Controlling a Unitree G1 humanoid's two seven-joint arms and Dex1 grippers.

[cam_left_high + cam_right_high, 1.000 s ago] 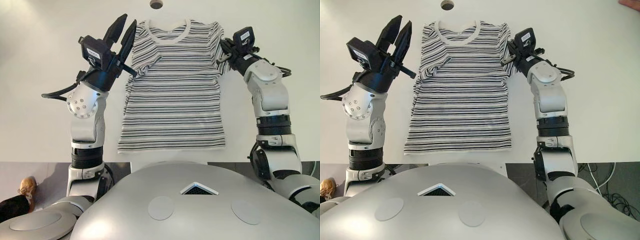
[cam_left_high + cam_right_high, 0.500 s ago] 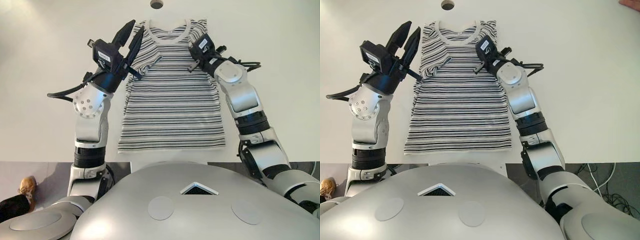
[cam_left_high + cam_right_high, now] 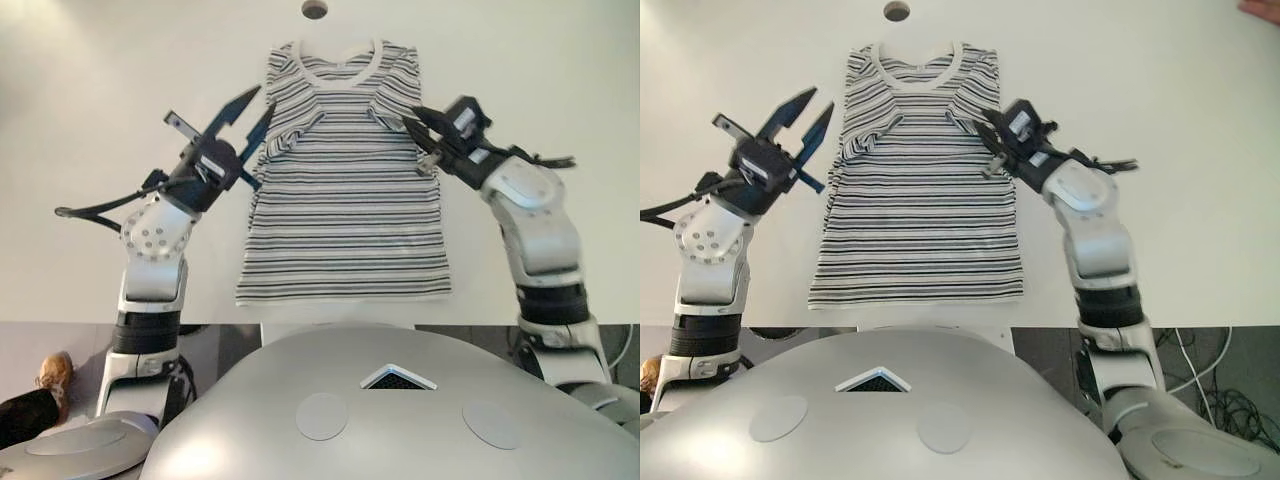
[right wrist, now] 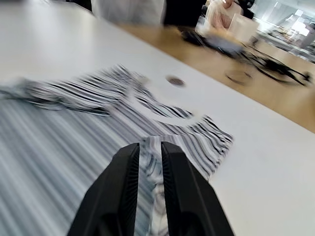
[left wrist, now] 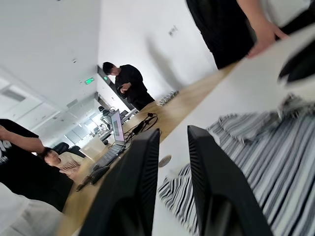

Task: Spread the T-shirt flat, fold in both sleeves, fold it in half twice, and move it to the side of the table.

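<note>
The striped T-shirt (image 3: 345,220) lies flat on the white table (image 3: 80,250), collar at the far end. Its left sleeve (image 3: 290,130) and right sleeve (image 3: 395,95) are both folded inward over the chest. My left gripper (image 3: 265,97) hangs open in the air just off the shirt's left edge, with nothing between its fingers (image 5: 138,187). My right gripper (image 3: 415,118) hovers over the shirt's right edge just below the folded sleeve. The right wrist view shows its fingers (image 4: 123,196) a narrow gap apart and holding nothing.
A round hole (image 3: 314,9) sits in the table beyond the collar. The table's front edge (image 3: 100,322) runs just below the shirt's hem. Bare table lies to the left and right of the shirt. A person's hand (image 5: 263,34) rests at the far edge.
The right gripper carried the right sleeve in over the chest, let it go, and drew back to the right. The left arm dropped lower and moved outward, still open.
</note>
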